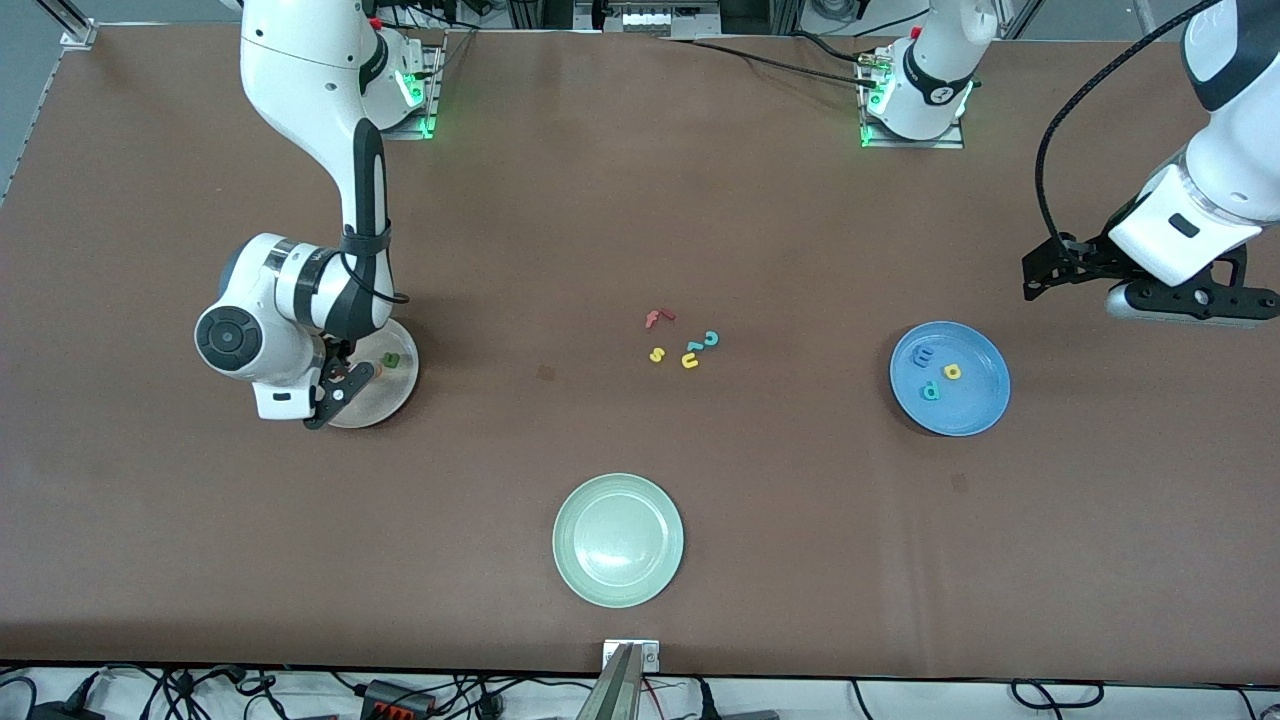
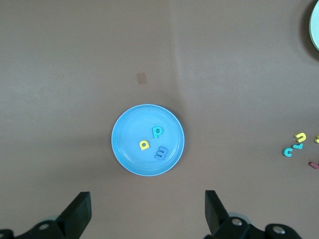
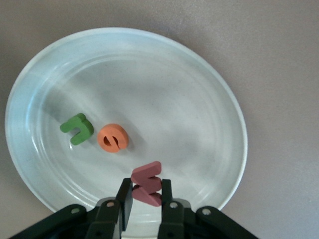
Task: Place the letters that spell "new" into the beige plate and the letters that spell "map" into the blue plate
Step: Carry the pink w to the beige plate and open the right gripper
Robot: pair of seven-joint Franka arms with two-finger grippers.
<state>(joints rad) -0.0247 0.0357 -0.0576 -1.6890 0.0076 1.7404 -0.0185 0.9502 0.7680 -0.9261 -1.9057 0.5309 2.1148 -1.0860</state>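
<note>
We see the right hand point(image 3: 143, 201) low over the beige plate point(image 3: 209, 89) at the right arm's end of the worktop point(image 1: 640, 200), fingers point(image 3: 124, 199) clenched on the red w point(image 3: 147, 183), which is above the plate's floor. The green n point(image 3: 77, 128) and orange e point(image 3: 113, 138) lie in the same plate, side by side. The left hand point(image 2: 147, 211) hangs released above the worktop beside the blue plate point(image 2: 124, 149); that arm waits. In the blue plate we note the blue m point(image 2: 161, 153), teal p point(image 2: 157, 131) and yellow a point(image 2: 144, 145). Mid-worktop lie a red f point(image 1: 658, 318), yellow s point(image 1: 657, 354), yellow u point(image 1: 690, 360) and teal c point(image 1: 711, 339). The green plate point(image 1: 575, 575) sits nearest the front camera.
</note>
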